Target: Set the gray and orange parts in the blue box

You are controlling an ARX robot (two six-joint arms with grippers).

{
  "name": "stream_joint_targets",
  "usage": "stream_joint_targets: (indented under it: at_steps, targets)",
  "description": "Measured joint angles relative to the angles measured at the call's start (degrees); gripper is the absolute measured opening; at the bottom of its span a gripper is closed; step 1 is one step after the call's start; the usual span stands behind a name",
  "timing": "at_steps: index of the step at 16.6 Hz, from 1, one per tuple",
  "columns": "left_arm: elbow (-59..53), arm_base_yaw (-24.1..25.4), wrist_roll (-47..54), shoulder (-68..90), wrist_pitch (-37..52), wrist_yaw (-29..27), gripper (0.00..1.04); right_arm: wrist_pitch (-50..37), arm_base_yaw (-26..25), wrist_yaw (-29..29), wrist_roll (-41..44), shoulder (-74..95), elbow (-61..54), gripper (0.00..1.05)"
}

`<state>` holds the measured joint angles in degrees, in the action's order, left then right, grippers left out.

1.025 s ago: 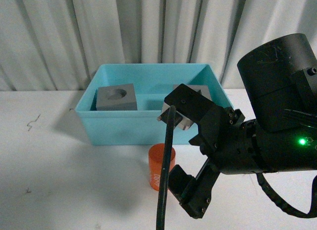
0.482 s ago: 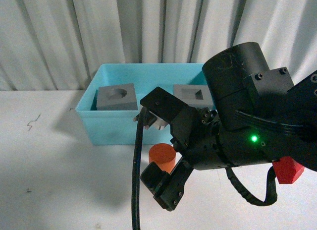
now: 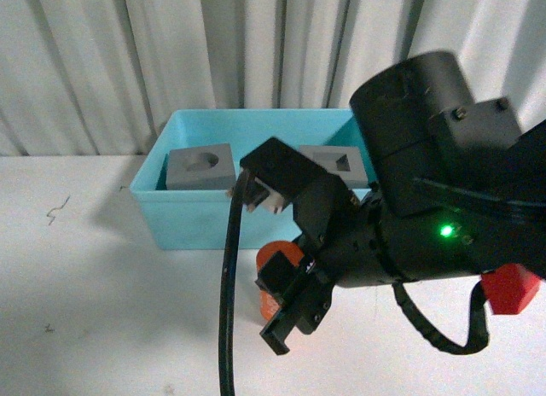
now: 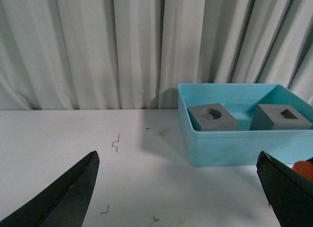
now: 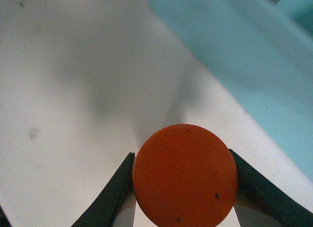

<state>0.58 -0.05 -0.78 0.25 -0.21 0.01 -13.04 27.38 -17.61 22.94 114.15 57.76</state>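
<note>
The blue box (image 3: 200, 221) stands at the back of the white table. Inside it lie a gray cube with a round recess (image 3: 201, 166) and a gray cube with a square recess (image 3: 334, 163). Both cubes also show in the left wrist view, the round-recess cube (image 4: 212, 117) and the square-recess cube (image 4: 281, 116) in the blue box (image 4: 230, 146). My right gripper (image 5: 183, 180) is shut on the orange cylinder (image 5: 185, 174), its fingers pressed on both sides. In the front view the orange cylinder (image 3: 275, 264) sits just in front of the box, mostly hidden by the arm. My left gripper (image 4: 181, 188) is open above bare table.
A red part of the right arm shows at the right. A black cable (image 3: 229, 311) hangs in front of the table. White curtains (image 3: 171, 46) close off the back. Small dark marks (image 4: 116, 143) dot the table left of the box.
The right gripper has moved sideways around the orange cylinder and shut on it. The arm now covers more of the cylinder than before.
</note>
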Motion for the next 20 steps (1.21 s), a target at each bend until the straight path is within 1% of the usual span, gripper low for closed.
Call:
stream_joint_targets:
  at_steps: [3,5,7,8,10,11,13,15,18,20]
  targets:
    - [0.00,0.00,-0.02,0.00,0.00,-0.02,0.98,-3.89,-0.85,-0.61,-5.62,-10.84,-0.02,0.48]
    - [0.00,0.00,-0.02,0.00,-0.02,-0.02,0.98,-6.19,-2.27,0.33,-8.26,-16.35,3.21,0.48]
    - [0.00,0.00,-0.02,0.00,0.00,-0.02,0.98,-9.09,-4.66,3.82,-10.01,-17.00,9.16,0.47]
    - [0.00,0.00,-0.02,0.00,0.00,0.00,0.98,-9.84,-6.01,6.38,-11.50,-14.14,12.50,0.47]
    - [0.00,0.00,-0.02,0.00,0.02,-0.02,0.98,-9.25,-7.02,10.25,-13.84,-6.91,16.70,0.47]
    - [0.00,0.00,-0.02,0.00,0.00,0.00,0.98,-8.33,-7.02,11.63,-15.06,-3.15,18.99,0.47]
    - [0.00,0.00,-0.02,0.00,0.00,0.00,0.98,-7.06,-5.09,16.37,-20.31,4.87,30.84,0.47]
    - [0.00,0.00,-0.02,0.00,0.00,-0.02,0.98,-6.19,-3.45,18.23,-22.64,7.41,32.98,0.47]
    - [0.00,0.00,-0.02,0.00,-0.02,0.00,0.98,-5.01,-1.42,19.67,-25.18,13.09,32.39,0.47]
    - [0.00,0.00,-0.02,0.00,0.00,-0.02,0.98,-4.72,-1.18,20.39,-26.34,14.43,32.37,0.47]
